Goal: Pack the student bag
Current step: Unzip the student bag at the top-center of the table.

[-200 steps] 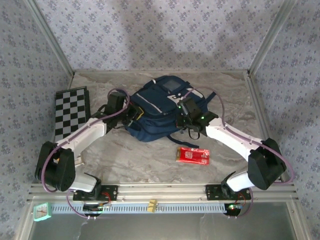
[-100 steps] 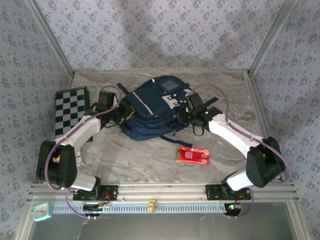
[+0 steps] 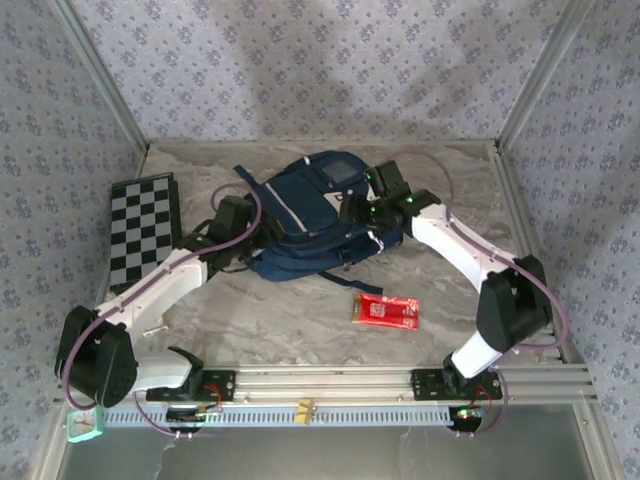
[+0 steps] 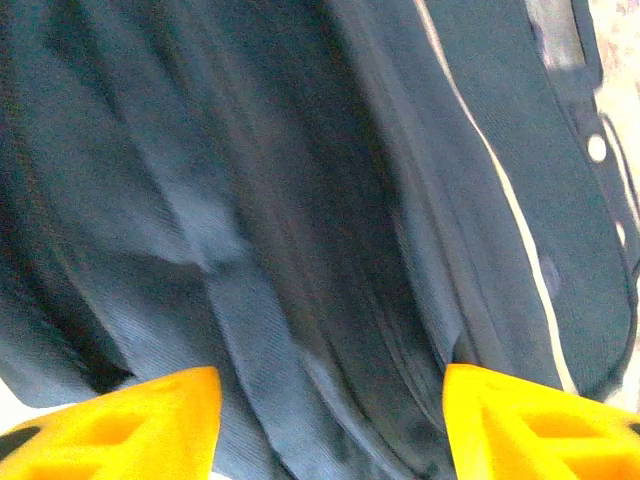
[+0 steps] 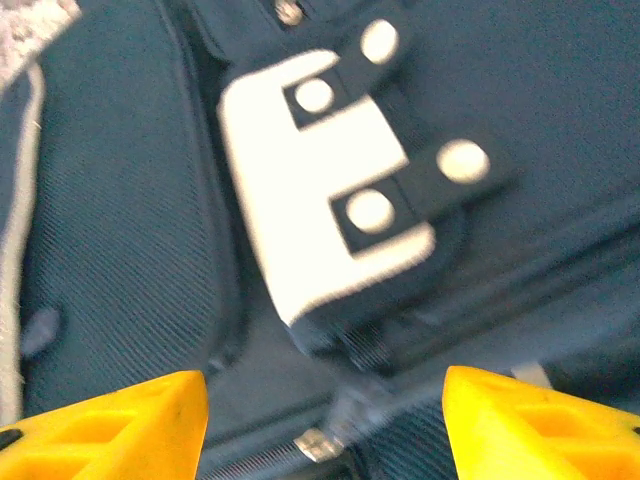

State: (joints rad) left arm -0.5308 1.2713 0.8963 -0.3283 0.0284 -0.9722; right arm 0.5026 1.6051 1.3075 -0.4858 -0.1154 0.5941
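Note:
The student bag [image 3: 305,215] is a navy backpack lying flat at the table's middle back, its white panel [image 3: 345,197] with two buckles facing up. My left gripper [image 3: 258,240] is at the bag's left side, open, its yellow fingertips [image 4: 130,425] spread wide over dark folds of the bag [image 4: 330,220]. My right gripper [image 3: 360,212] is at the bag's right side, open above the white buckle panel [image 5: 320,210]. A metal zipper pull [image 5: 318,442] lies between its yellow fingertips [image 5: 540,430]. Neither gripper holds anything.
A red packet [image 3: 386,311] lies on the marble table [image 3: 270,310] in front of the bag. A black-and-white checkerboard [image 3: 145,225] lies at the left. A small teal object [image 3: 85,425] sits outside the near left corner. Patterned walls enclose the table.
My right gripper has moved farther back and up along the bag's right side. My left gripper moved a little left, then back, staying at the bag's left side. The bag shifted slightly left.

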